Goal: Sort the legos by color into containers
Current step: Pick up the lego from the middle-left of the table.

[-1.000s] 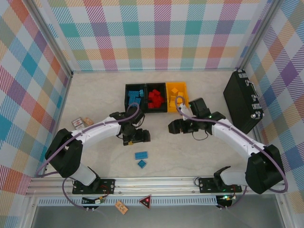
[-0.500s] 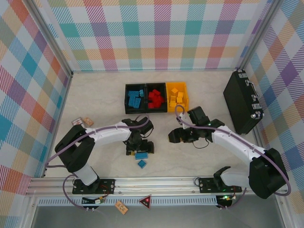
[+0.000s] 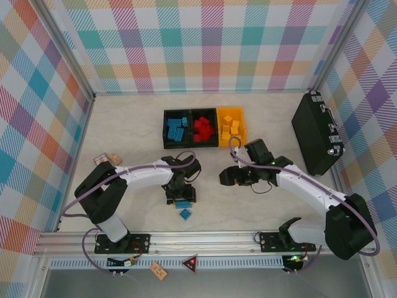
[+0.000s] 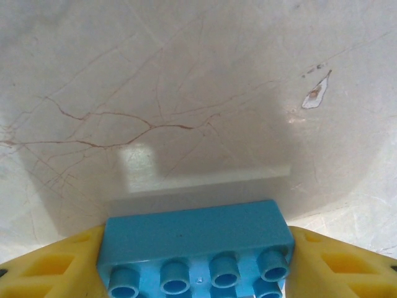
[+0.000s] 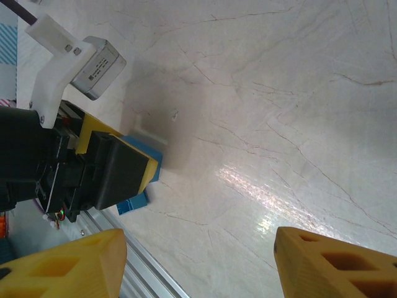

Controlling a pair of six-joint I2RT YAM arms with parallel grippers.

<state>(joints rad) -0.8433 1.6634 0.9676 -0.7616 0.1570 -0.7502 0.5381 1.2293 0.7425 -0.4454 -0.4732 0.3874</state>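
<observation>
My left gripper (image 3: 181, 197) is down on the table near the front, its yellow fingers (image 4: 59, 264) pressed against both ends of a light-blue lego (image 4: 195, 239), so it is shut on it. This lego (image 3: 183, 203) rests on the marble surface. A smaller blue lego (image 3: 185, 215) lies just in front of it. My right gripper (image 3: 224, 178) hovers open to the right with nothing between its fingers (image 5: 322, 261). The containers stand at the back: a black bin (image 3: 165, 130) with blue legos, a black bin (image 3: 205, 144) with red ones, a yellow-orange bin (image 3: 244, 127) with yellow ones.
A large black case (image 3: 316, 133) with metal latches stands by the right wall. Small printed cards (image 3: 107, 159) lie at the left. The aluminium rail (image 3: 205, 239) runs along the front edge, close in front of the small blue lego (image 5: 133, 203).
My left gripper came forward from near the bins, dropped over the light-blue lego and closed on it. The right gripper has barely shifted.
</observation>
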